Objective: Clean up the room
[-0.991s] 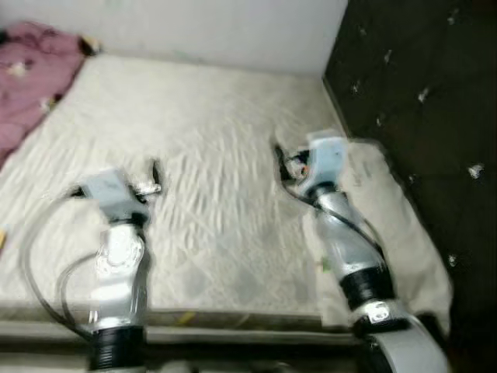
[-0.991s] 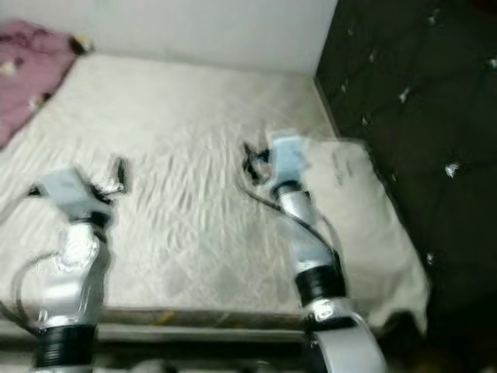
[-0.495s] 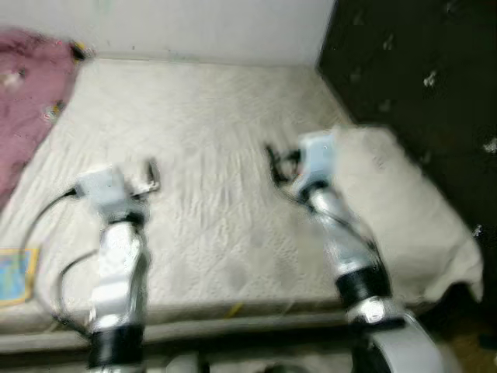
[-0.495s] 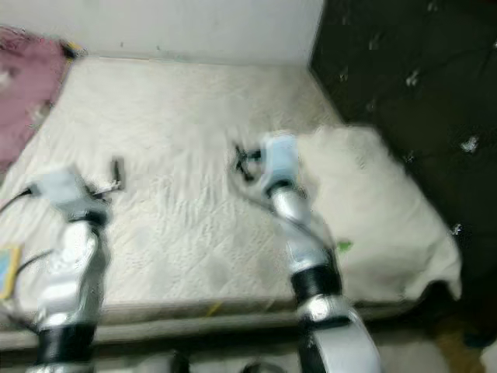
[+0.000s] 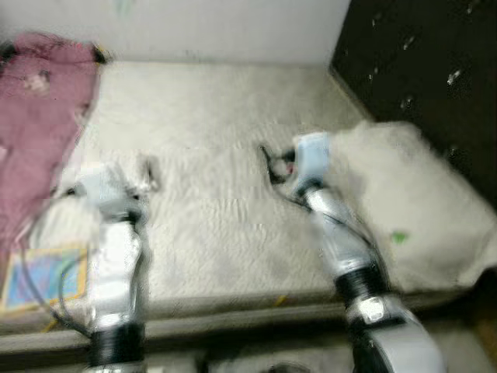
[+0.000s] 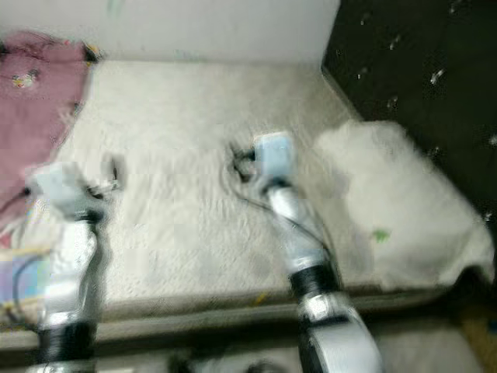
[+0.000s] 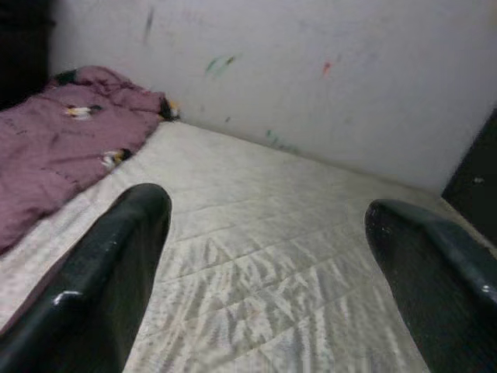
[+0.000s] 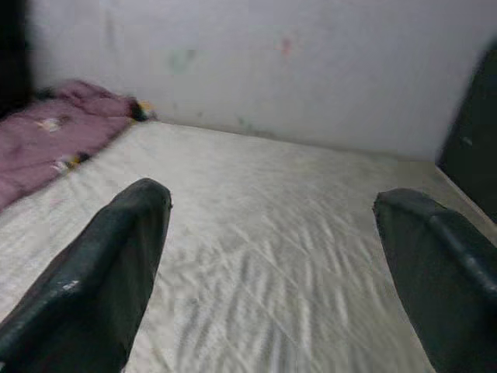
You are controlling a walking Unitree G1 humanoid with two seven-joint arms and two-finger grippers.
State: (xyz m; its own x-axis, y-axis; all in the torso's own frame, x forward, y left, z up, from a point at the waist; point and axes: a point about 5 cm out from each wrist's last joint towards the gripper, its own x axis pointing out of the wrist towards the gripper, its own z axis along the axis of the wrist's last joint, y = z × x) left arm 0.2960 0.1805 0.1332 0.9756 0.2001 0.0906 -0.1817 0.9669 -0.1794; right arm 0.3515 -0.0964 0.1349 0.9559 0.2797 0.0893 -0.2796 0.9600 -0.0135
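Both grippers hover over the quilted white mattress (image 5: pixel 217 194), fingers apart: left gripper (image 7: pixel 268 256) near a crumpled pink blanket (image 5: pixel 39 132), right gripper (image 8: pixel 279 256) beside a white pillow (image 5: pixel 411 210).

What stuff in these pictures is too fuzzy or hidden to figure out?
- Colourful flat thing at the mattress edge: head views, blurred, cut by the left edge.
- Green speck on the white pillow: too small.
- Small patches on the pink blanket: left wrist view, too small.
- Floor below the mattress: dark, blurred.
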